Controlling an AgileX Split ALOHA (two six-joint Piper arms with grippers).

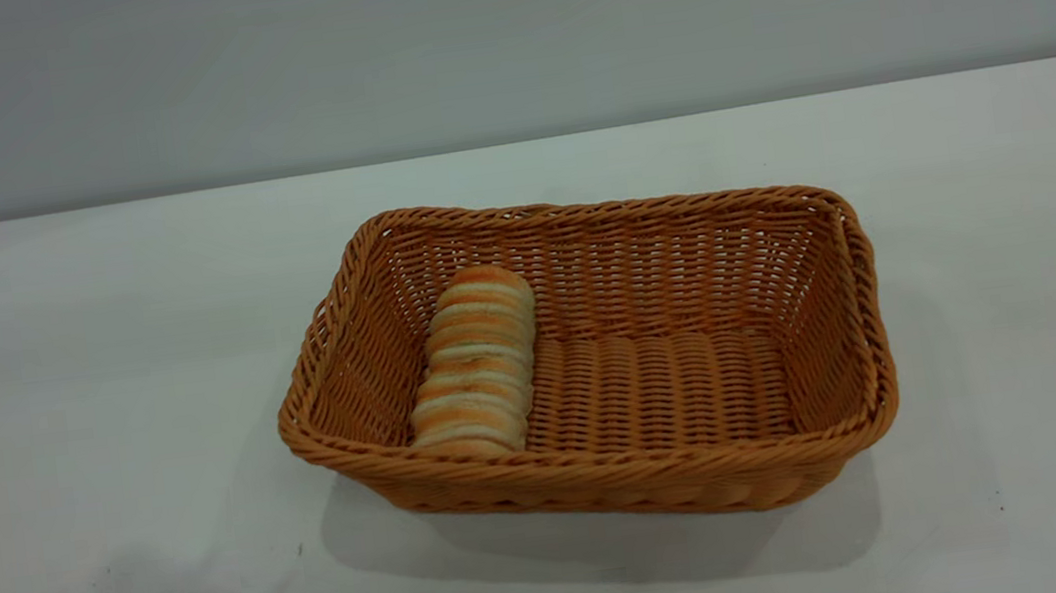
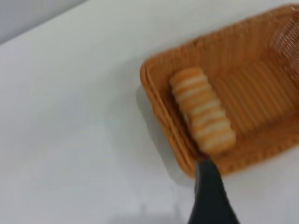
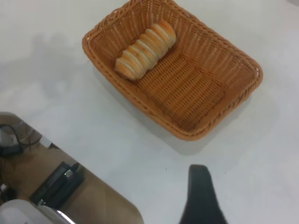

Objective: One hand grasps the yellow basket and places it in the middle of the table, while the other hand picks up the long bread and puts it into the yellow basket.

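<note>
White surface (image 1: pixel 96 390) runs wide under a plain grey wall, and near its middle we find the yellow basket (image 1: pixel 610 473) standing flat and upright, long side toward the outside camera. Inside it the long bread (image 1: pixel 476 363) lies on the woven floor toward the 9 o'clock end, tucked beside the short wall there, with its length running from 12 to 6 o'clock across the basket; the floor toward 3 o'clock holds nothing else. We judge both parts of the task as good as done, so the step in hand is the retreat, and doing it well means leaving everything undisturbed. Neither arm shows in the outside view. In its own wrist view the left hand (image 2: pixel 210 196) appears only as one dark finger, above the surface just outside the basket's corner nearest the bread; it grips nothing we can see, but we cannot tell how its fingers stand. The right hand (image 3: pixel 201 198) likewise shows a single dark finger, over bare surface well apart from the basket, and again we cannot tell its state. For the left we need not lift before swinging away, since that finger sits well above the braided rim and a sideways sweep would clear the weave. The right has room to withdraw directly. At 7 o'clock in the right wrist view the surface ends over a brown floor (image 3: pixel 93 196) with some equipment (image 3: pixel 58 184).
</note>
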